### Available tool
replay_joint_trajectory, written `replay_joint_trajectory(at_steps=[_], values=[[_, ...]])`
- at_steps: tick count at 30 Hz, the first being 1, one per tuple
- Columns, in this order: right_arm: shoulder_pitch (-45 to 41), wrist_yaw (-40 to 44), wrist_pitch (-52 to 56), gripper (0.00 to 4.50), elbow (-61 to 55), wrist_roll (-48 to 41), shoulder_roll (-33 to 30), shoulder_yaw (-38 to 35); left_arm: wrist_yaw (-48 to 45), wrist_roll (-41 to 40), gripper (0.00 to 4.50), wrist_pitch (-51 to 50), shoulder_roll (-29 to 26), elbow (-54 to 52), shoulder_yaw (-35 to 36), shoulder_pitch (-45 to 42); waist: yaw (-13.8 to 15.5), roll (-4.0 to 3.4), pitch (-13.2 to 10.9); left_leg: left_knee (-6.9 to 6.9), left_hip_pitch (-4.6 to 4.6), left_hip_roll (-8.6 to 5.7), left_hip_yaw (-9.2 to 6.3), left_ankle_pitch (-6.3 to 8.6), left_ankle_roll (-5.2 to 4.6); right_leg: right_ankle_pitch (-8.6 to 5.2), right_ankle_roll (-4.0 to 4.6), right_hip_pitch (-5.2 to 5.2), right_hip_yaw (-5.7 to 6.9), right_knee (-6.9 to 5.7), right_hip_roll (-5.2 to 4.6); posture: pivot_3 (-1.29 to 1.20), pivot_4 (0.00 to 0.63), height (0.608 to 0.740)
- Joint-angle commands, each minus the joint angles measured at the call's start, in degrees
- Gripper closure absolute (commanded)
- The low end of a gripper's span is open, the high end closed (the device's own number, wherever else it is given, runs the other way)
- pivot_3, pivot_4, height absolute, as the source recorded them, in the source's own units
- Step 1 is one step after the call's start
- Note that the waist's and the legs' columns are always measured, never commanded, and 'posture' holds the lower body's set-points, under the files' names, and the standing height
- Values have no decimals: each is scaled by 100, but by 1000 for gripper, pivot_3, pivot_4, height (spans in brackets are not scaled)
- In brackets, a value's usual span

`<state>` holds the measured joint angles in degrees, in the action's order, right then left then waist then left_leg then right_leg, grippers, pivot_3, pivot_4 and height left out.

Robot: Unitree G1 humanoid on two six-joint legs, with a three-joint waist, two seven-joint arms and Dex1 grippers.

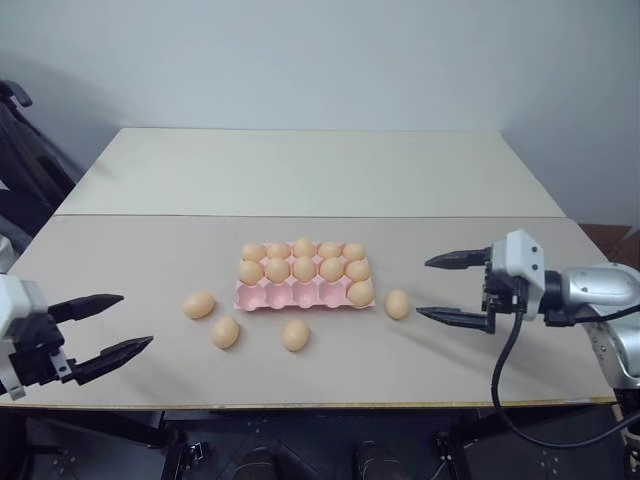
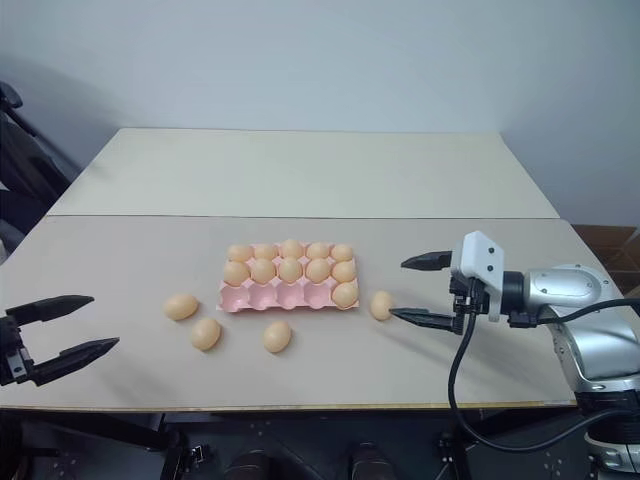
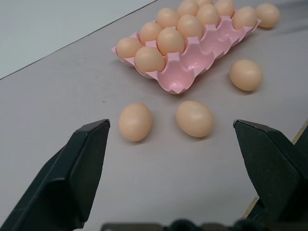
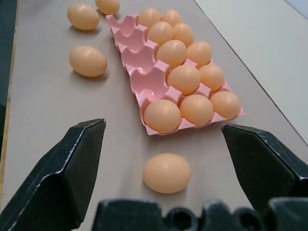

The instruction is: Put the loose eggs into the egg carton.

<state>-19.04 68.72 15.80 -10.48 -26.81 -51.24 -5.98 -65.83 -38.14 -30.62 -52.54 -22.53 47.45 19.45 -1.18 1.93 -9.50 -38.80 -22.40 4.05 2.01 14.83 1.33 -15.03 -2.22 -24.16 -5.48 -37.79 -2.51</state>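
The pale pink egg carton (image 1: pixel 262 296) lies mid-table with its two far rows full and one egg in the near row's right cup; the other near cups are bare. Loose tan eggs lie around it: one (image 1: pixel 198 305) to its left, two in front (image 1: pixel 225 332) (image 1: pixel 295 335), and one (image 1: pixel 397 304) just right of it. My right gripper (image 1: pixel 446 288) hovers open to the right of that last egg, which sits close before its fingers (image 4: pixel 166 173). My left gripper (image 1: pixel 105 325) stands open near the table's front left edge, apart from the eggs (image 3: pixel 135 121).
The near table (image 1: pixel 500 370) joins a paler second table (image 1: pixel 300 170) behind it. A black cable (image 1: pixel 505 370) hangs from the right wrist over the front edge. Dark equipment (image 1: pixel 25 150) stands at the far left.
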Motion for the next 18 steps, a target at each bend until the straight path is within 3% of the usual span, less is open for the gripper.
replay_joint_trajectory(at_steps=[1,18], values=[[-53,14,-65,0,-71,-36,-34,-126,114,-180,22,-109,-26,-79,160,-84,0,0,0,0,0,0,0,0,0,0,0,0,0,0,0,0,150,740],[-61,-46,5,0,-107,16,-85,-115,118,-322,22,-89,-5,-547,-45,-108,-2,0,0,0,0,0,0,0,0,0,0,0,-1,0,0,0,150,740]])
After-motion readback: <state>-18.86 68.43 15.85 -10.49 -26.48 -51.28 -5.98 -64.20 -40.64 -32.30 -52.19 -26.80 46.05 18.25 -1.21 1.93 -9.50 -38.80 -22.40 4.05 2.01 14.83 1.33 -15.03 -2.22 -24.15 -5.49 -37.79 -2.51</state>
